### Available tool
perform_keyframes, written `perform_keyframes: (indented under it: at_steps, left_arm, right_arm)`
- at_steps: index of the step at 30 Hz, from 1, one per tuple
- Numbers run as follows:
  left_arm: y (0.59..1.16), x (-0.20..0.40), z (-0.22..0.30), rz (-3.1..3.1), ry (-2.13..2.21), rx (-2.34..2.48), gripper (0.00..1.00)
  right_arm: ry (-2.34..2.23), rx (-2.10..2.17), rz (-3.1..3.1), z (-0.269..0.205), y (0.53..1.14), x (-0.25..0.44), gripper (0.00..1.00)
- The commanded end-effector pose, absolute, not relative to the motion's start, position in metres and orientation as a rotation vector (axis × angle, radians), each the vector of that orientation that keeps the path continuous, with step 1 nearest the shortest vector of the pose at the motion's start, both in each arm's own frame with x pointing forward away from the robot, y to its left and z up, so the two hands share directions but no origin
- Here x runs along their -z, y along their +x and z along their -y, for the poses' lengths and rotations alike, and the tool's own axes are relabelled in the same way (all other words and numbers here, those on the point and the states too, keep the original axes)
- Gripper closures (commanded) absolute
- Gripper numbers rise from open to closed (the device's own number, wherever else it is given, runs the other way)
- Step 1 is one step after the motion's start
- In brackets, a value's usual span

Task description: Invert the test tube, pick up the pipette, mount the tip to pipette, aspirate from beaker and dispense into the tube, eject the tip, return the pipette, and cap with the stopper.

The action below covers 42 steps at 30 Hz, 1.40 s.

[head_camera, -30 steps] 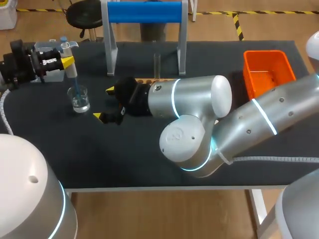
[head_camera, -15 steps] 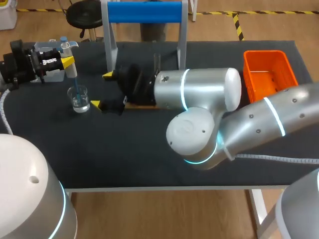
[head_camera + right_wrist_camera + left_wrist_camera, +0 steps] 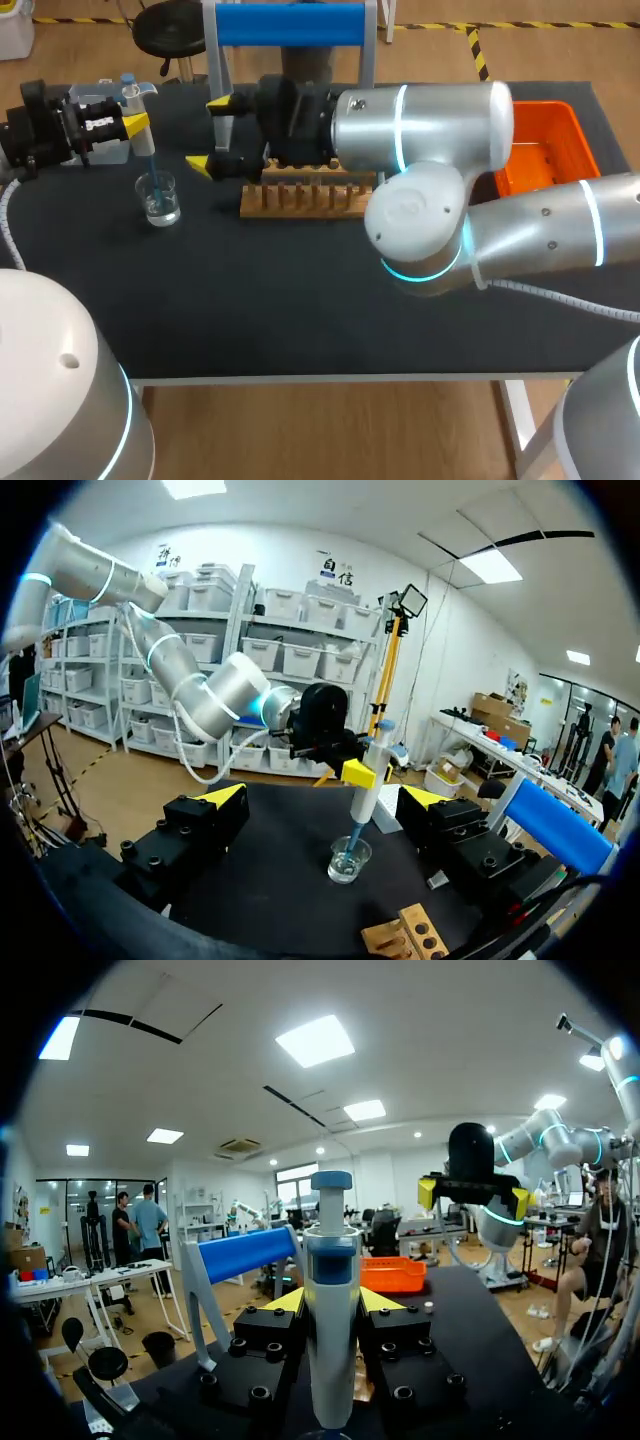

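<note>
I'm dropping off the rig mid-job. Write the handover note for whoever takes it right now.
Left gripper: jaws shut on the pipette, its tip down in the beaker.
Right gripper: jaws open, empty, raised by the blue stand, above the wooden rack.
Orange bin at the table's right end.
Done: pipette picked up, tip mounted.
Stopper on the table near the orange bin; test tube not in view; inversion unconfirmed.
Left: aspirate, dispense into tube, eject tip, return pipette, cap.
</note>
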<state>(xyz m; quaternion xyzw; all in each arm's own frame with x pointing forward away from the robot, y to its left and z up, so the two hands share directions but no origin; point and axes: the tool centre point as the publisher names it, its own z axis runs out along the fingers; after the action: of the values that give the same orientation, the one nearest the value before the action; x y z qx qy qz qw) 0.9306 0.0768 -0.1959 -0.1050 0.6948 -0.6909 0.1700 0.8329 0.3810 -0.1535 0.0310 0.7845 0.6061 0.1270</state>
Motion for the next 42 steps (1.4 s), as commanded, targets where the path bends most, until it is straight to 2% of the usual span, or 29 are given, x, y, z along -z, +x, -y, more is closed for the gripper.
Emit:
perform_keyframes:
  at_steps: [1, 12, 13, 15, 17, 18, 19, 21, 25, 42]
  left_arm:
    - [0.931, 0.196, -0.077, -1.973, -0.295, 1.965, 1.00]
    - [0.931, 0.196, -0.077, -1.973, -0.295, 1.965, 1.00]
    - [0.931, 0.196, -0.077, -1.973, -0.295, 1.965, 1.00]
    - [0.931, 0.196, -0.077, -1.973, -0.295, 1.965, 1.00]
    - [0.931, 0.196, -0.077, -1.973, -0.295, 1.965, 1.00]
    - [0.931, 0.196, -0.077, -1.973, -0.295, 1.965, 1.00]
    - [0.931, 0.196, -0.077, -1.973, -0.295, 1.965, 1.00]
    - [0.931, 0.196, -0.077, -1.973, -0.295, 1.965, 1.00]
    - [0.931, 0.196, -0.077, -1.973, -0.295, 1.965, 1.00]
    - [0.931, 0.196, -0.077, -1.973, -0.295, 1.965, 1.00]
  right_arm:
    - [-0.257, -1.932, -2.513, -0.372, 0.839, 0.141, 0.00]
    - [-0.324, -2.031, -2.500, -0.391, 0.850, 0.117, 0.00]
    - [-0.325, -2.034, -2.499, -0.393, 0.851, 0.116, 0.09]
    - [-0.329, -2.051, -2.492, -0.397, 0.856, 0.113, 0.54]
    - [-0.341, -2.069, -2.488, -0.401, 0.859, 0.110, 0.62]
    - [-0.343, -2.070, -2.485, -0.403, 0.861, 0.109, 0.71]
    - [-0.348, -2.073, -2.480, -0.405, 0.863, 0.108, 0.85]
    - [-0.358, -2.082, -2.472, -0.409, 0.866, 0.106, 0.92]
    - [-0.367, -2.098, -2.448, -0.416, 0.871, 0.101, 1.00]
    - [-0.392, -2.245, -2.357, -0.448, 0.893, 0.089, 1.00]
